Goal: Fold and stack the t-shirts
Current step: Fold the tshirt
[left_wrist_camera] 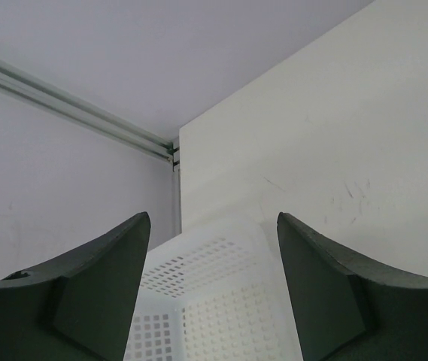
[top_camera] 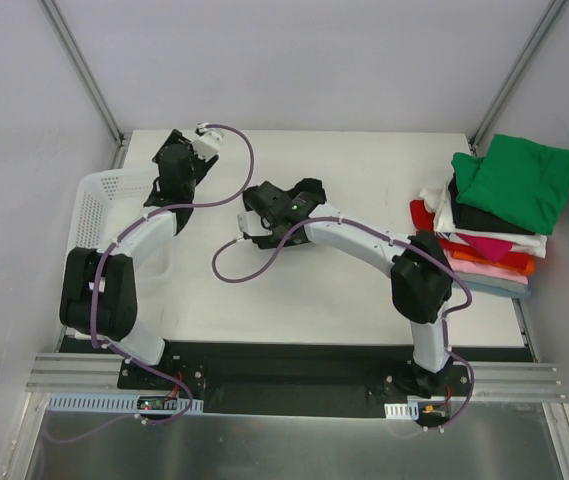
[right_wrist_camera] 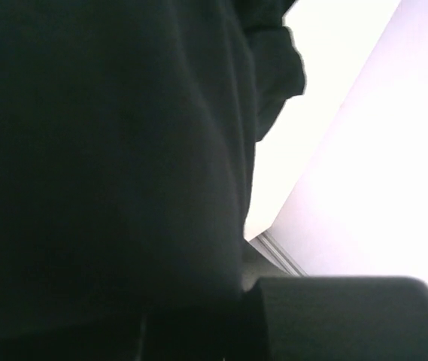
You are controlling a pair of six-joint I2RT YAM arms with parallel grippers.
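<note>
A black t-shirt [top_camera: 312,188] is bunched up at the middle of the table, and my right gripper [top_camera: 286,200] is shut on it. In the right wrist view the black t-shirt [right_wrist_camera: 108,165] fills most of the frame and hides one finger; the other finger [right_wrist_camera: 349,316] shows at the bottom right. A stack of folded t-shirts [top_camera: 484,240] sits at the table's right edge with a green one [top_camera: 519,180] on top. My left gripper [top_camera: 179,160] hangs open above the basket's far end, its fingers [left_wrist_camera: 101,286] wide apart and holding nothing.
A white plastic mesh basket [top_camera: 104,205] stands tilted at the table's left edge, and the basket [left_wrist_camera: 214,301] shows right below the left jaws. Grey walls and metal rails [left_wrist_camera: 86,113] close in the table on the far side and both flanks.
</note>
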